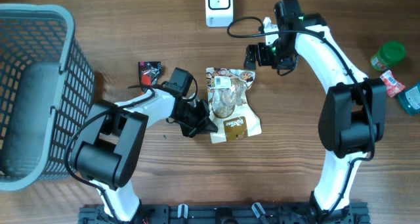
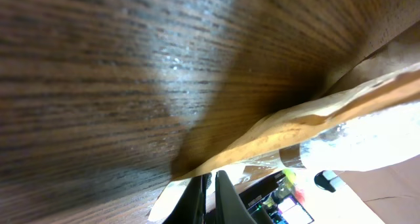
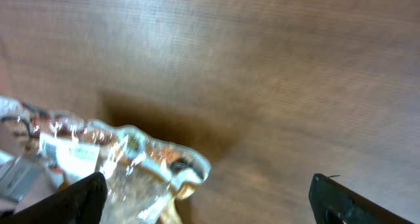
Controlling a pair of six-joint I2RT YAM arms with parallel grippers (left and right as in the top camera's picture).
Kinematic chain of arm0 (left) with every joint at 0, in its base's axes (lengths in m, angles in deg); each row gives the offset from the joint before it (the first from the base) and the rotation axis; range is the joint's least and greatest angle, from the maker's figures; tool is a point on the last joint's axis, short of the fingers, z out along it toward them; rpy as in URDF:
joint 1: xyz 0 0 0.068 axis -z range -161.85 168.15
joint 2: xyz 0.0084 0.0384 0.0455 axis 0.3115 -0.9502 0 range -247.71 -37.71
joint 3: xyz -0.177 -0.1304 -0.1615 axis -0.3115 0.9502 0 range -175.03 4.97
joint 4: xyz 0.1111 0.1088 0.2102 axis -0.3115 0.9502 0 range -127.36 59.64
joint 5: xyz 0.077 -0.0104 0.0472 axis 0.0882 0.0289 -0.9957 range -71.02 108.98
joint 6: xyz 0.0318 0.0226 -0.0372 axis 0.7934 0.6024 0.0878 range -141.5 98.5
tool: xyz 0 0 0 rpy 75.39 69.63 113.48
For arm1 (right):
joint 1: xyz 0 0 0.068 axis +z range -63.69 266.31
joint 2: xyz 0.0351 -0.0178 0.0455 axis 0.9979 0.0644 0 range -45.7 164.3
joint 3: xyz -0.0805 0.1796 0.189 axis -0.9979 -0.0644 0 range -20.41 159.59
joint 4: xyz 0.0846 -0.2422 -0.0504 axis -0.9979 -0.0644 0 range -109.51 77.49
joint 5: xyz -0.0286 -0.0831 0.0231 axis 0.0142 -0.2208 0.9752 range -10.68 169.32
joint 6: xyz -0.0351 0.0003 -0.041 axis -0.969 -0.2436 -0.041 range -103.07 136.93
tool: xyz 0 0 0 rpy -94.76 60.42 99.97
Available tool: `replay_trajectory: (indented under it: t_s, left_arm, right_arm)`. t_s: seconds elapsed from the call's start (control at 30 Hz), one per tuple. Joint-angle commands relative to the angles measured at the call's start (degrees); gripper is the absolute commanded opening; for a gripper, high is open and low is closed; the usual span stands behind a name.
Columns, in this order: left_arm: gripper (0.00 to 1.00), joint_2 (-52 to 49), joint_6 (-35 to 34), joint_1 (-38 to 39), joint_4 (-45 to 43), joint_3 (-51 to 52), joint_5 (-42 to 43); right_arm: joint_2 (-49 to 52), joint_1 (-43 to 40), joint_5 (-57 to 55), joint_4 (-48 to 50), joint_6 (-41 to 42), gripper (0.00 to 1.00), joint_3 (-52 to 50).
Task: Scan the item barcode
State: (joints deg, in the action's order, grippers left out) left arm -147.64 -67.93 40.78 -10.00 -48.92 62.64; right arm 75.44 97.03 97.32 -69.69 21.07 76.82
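Around the snack bag (image 1: 233, 109), the widest bare stretch of table (image 1: 289, 158) lies to its right and on its robot-facing side, bounded by the right arm (image 1: 348, 112). The bag's left edge is blocked by the left gripper (image 1: 209, 124), jaws together against it; the right gripper (image 1: 251, 56), spread wide, hangs at its far right corner. Beyond the bag stands a white scanner (image 1: 218, 2); far left, a tall basket (image 1: 39, 86)

One snack bag (image 1: 230, 102), one grey basket (image 1: 69, 99), one white scanner (image 1: 218, 4), one small red packet (image 1: 149, 69) (plus one green-lidded jar (image 1: 388, 55))
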Motion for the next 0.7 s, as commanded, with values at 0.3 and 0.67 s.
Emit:
replay_trajectory:
  t_s: [0.3, 0.67]
  left_arm:
    - [0.04, -0.9, -0.81, -0.04, 0.5, 1.81, -4.44]
    - [0.04, -0.9, -3.13, -0.04, 1.4, 1.81, -4.44]
  right_arm:
    - [-0.37, -7.26, 23.63, 21.92, -4.26, 1.0, -22.29]
    - [11.15, -7.54, 49.2, 38.18, -11.85, 1.0, -31.39]
